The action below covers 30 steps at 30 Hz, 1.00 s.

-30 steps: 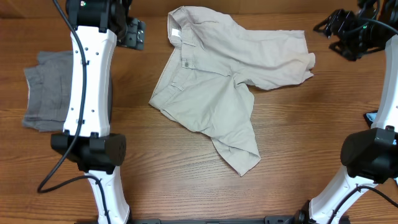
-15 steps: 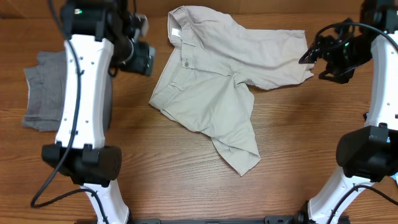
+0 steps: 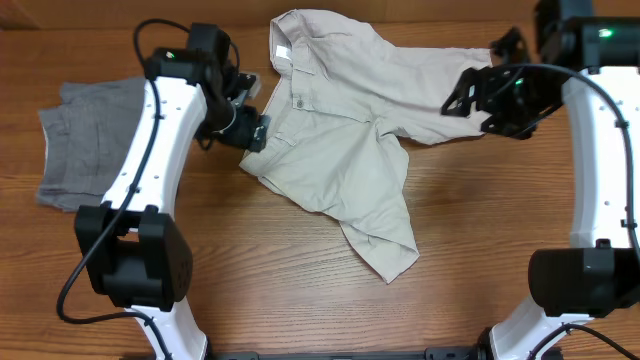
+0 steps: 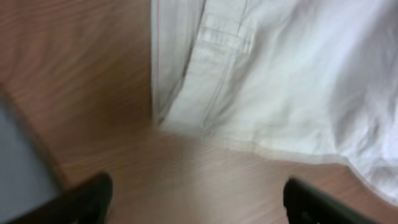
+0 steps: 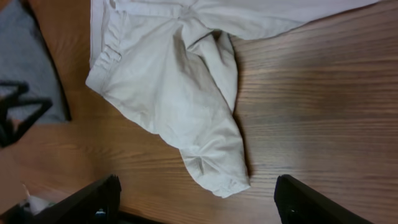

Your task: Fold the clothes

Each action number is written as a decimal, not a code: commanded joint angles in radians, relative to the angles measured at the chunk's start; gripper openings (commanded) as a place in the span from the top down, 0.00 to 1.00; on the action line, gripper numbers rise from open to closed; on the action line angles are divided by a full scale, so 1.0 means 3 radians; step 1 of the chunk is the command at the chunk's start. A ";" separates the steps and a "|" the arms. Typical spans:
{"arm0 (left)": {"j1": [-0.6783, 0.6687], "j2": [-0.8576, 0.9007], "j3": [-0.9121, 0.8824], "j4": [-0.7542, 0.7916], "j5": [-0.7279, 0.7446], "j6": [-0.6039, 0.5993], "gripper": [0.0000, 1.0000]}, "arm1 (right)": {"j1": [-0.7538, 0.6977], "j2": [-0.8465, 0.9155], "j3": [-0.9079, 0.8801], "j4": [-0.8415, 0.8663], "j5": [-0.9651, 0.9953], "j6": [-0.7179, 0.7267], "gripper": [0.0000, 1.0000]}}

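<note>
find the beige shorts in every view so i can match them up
Overhead: the beige shorts lie spread across the top centre, one leg reaching right, the other running down towards the middle.
Left wrist: upper right, blurred.
Right wrist: upper centre, one leg trailing down.
Shared landmark: the waistband corner, lying on bare wood in all three.

**Robot laboratory bench.** You see a wood-grain tabletop point(image 3: 480, 250) with a white jointed left arm point(image 3: 145, 150) and right arm point(image 3: 600, 150) standing at its near edge. Black cables point(image 3: 63, 298) trail from them, and beige shorts point(image 3: 340, 150) lie spread between them.
</note>
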 commanded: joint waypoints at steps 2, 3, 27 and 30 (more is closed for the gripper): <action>-0.0066 0.0172 -0.0148 0.0801 0.0637 0.0284 0.12 | 0.0015 -0.0008 -0.0275 0.0224 0.0057 0.0072 0.16; -0.0066 0.0217 -0.0148 0.0959 0.0689 0.0224 0.14 | 0.0015 -0.0008 -0.0301 0.0251 0.0060 0.0114 0.16; -0.0097 0.1237 -0.0146 0.2787 0.1263 -0.0289 0.50 | 0.0017 -0.0008 -0.0473 0.0343 0.0112 0.0126 0.17; -0.0098 0.1259 -0.0146 0.2945 0.1235 -0.0354 0.49 | 0.0017 -0.0008 -0.0473 0.0322 0.0123 0.0125 0.17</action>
